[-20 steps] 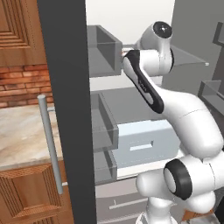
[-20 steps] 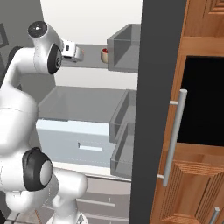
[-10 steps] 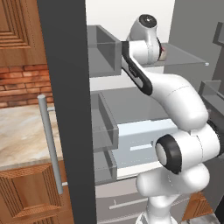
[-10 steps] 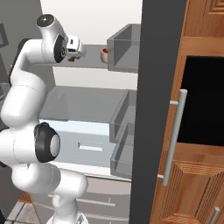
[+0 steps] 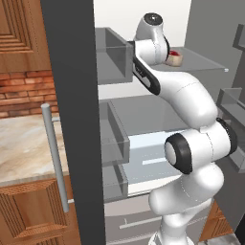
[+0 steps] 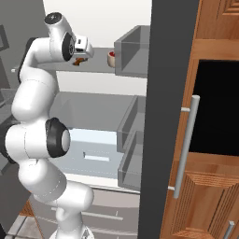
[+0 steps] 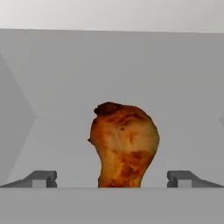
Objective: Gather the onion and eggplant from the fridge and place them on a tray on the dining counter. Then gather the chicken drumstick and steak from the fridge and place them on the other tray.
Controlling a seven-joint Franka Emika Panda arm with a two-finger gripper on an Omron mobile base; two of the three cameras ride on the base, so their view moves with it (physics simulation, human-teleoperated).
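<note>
The fridge [image 5: 72,119] stands open, and my arm reaches up to its upper glass shelf [image 5: 203,61]. The chicken drumstick [image 7: 124,146], golden brown with a darker top, lies on that shelf straight ahead of my open gripper [image 7: 113,179], its near end level with the two fingertips [image 7: 41,178] and touching neither. From the right base, the gripper [image 6: 87,55] hovers just over the drumstick [image 6: 80,61]. The steak [image 6: 112,58], red with a whitish rim, rests on the same shelf further right; it also shows as the steak [image 5: 175,56] behind my wrist.
Grey bins [image 5: 112,55] flank the shelf, and another grey bin [image 6: 133,56] sits right of the steak. Pale blue drawers [image 5: 153,153] lie below. A marbled counter [image 5: 24,143] with a brick wall is left; wooden cabinets [image 6: 210,140] stand right.
The arm has drawn up taller and nearer the shelf. The hand has edged slightly further in over the drumstick, and its jaws have stayed wide.
</note>
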